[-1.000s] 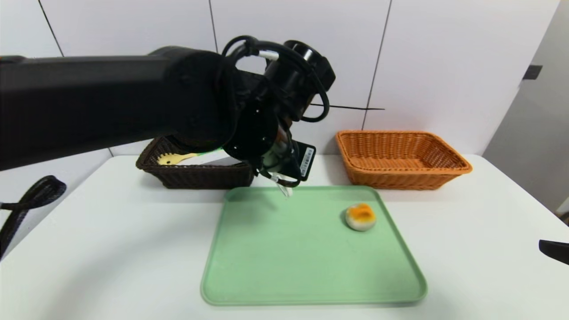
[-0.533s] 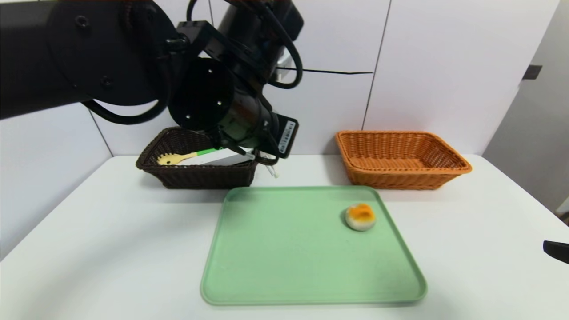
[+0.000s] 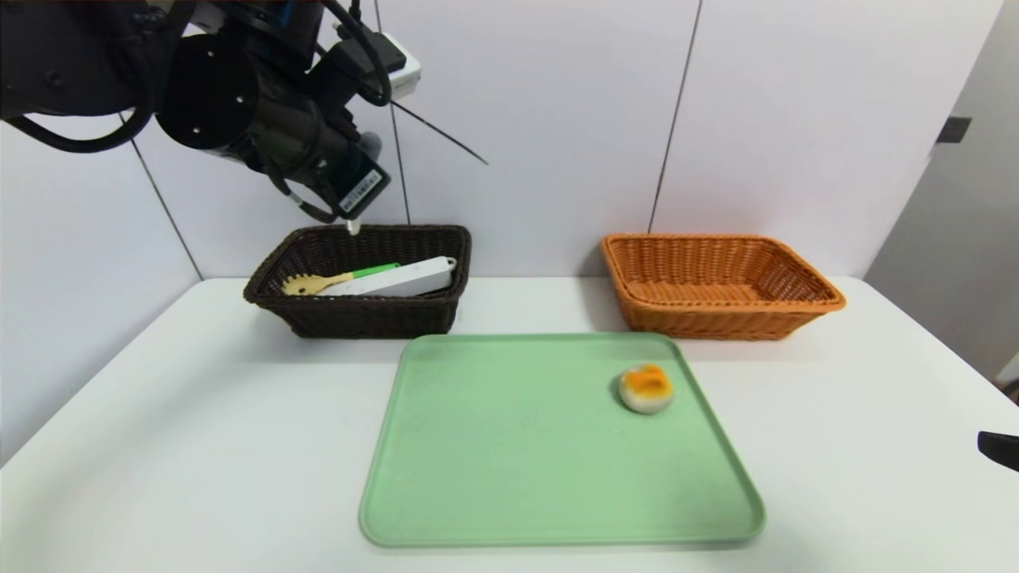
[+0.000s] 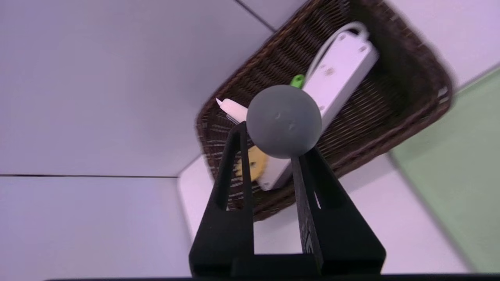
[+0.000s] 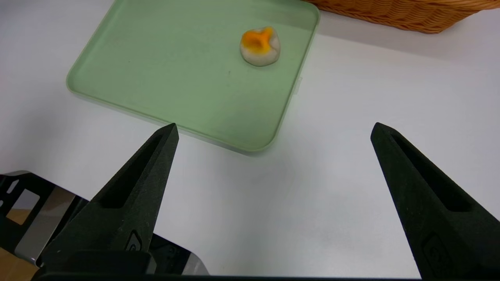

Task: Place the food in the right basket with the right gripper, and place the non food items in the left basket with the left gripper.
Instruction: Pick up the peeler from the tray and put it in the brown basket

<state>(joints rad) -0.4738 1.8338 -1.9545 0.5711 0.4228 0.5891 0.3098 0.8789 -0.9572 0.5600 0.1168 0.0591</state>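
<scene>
The left gripper (image 4: 269, 140), clamped on a long thing with a rounded grey end, has swung from the green plastic tray (image 3: 557, 446) to above the dark wicker basket (image 3: 358, 314); release comes next.

A white table (image 3: 199, 446) fills the near scene, its far edge against a white panelled wall (image 3: 557, 119) crossed by thin dark seams. At far right, a grey wall section (image 3: 967, 239) carries 1 small dark fitting (image 3: 953, 129). Light is even.
</scene>
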